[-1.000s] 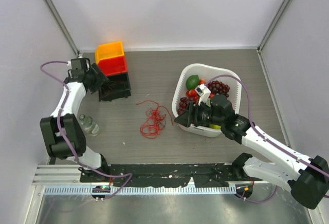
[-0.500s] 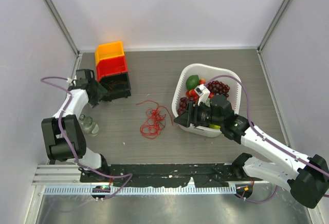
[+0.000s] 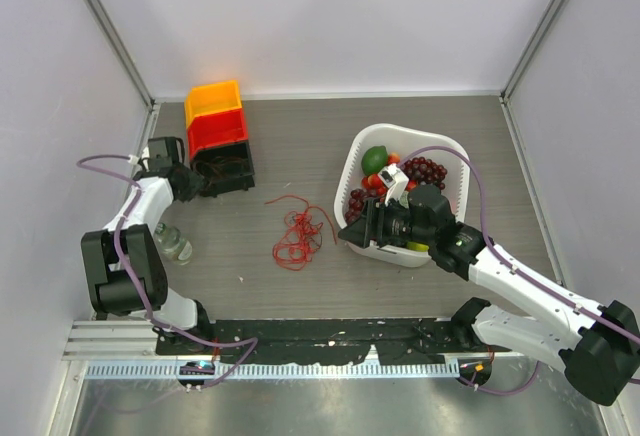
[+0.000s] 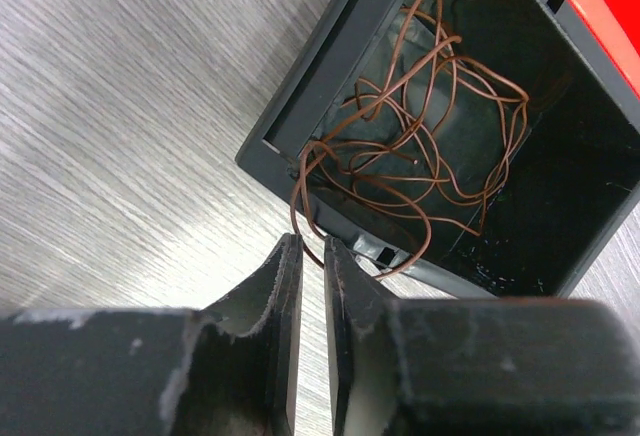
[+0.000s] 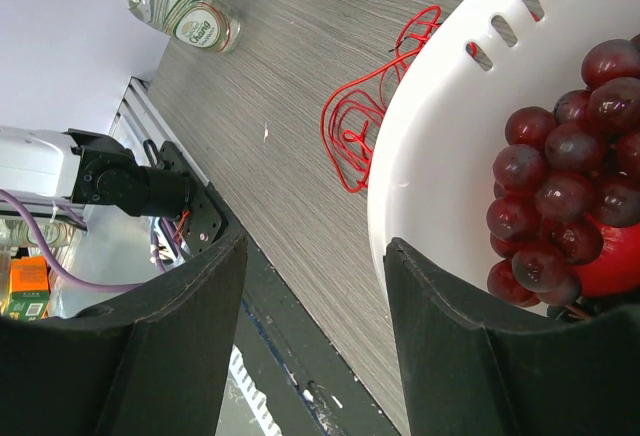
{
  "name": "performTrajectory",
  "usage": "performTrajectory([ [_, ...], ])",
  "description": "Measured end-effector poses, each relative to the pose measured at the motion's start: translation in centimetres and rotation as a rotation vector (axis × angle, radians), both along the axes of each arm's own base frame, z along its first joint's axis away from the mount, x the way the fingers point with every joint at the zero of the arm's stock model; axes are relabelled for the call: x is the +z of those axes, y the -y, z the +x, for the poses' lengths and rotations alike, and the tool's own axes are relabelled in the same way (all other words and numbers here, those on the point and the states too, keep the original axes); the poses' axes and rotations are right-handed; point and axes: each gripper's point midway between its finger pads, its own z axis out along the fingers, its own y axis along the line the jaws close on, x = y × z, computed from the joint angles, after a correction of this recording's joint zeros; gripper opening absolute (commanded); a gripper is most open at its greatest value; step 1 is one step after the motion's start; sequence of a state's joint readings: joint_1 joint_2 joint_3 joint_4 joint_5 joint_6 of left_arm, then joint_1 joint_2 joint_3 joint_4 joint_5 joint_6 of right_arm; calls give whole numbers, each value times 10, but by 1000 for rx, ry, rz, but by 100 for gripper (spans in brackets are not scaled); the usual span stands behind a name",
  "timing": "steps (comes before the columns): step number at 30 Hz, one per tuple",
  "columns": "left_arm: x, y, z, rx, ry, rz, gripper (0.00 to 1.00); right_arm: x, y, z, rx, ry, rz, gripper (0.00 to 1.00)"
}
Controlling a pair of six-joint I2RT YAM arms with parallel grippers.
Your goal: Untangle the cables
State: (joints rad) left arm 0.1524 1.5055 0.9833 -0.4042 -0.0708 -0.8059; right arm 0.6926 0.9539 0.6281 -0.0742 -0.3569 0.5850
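Since white walls close the cell on three sides, any pull on a wire has to stay within the grey wood-grain table (image 3: 300, 136), which looks smooth enough for wire to slide rather than snag.

The largest thing on it is the white slotted basket (image 5: 430, 156) of grapes and other fruit at the right. The right gripper (image 5: 315, 246) hangs at its near-left rim, fingers spread wide and gripping nothing.

At the far left an orange bin (image 3: 213, 99), a red bin (image 3: 218, 131) and a black bin (image 4: 320, 66) sit against one another. The left gripper (image 4: 310, 244) is at the black bin's lip with its jaws drawn to a slit; whether a strand is pinched I cannot tell. A clear bottle (image 3: 172, 244) stands near the left edge.

Of the cables, a red tangle (image 3: 297, 234) lies mid-table between the bins and the basket. A brown coil (image 4: 420, 136) fills the black bin, with one loop spilling over the lip.

Both look featherlight, limp and springy, so a tug would likely drag the whole knot. A free outlying loop or end seems the best place to take hold.
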Motion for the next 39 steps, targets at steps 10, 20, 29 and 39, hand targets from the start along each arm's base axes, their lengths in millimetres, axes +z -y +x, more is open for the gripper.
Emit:
performTrajectory([
  [10,15,-4,13,-3,66,25,0,0,0,0,0,0,-1,62],
  [20,58,-2,63,-71,208,26,0,0,0,1,-1,1,0,62],
  [29,27,32,106,-218,120,-32,0,-1,-1,2,-4,1,-2,62],
  [39,47,47,94,-336,53,23,60,-1,-2,3,-4,1,0,62],
])
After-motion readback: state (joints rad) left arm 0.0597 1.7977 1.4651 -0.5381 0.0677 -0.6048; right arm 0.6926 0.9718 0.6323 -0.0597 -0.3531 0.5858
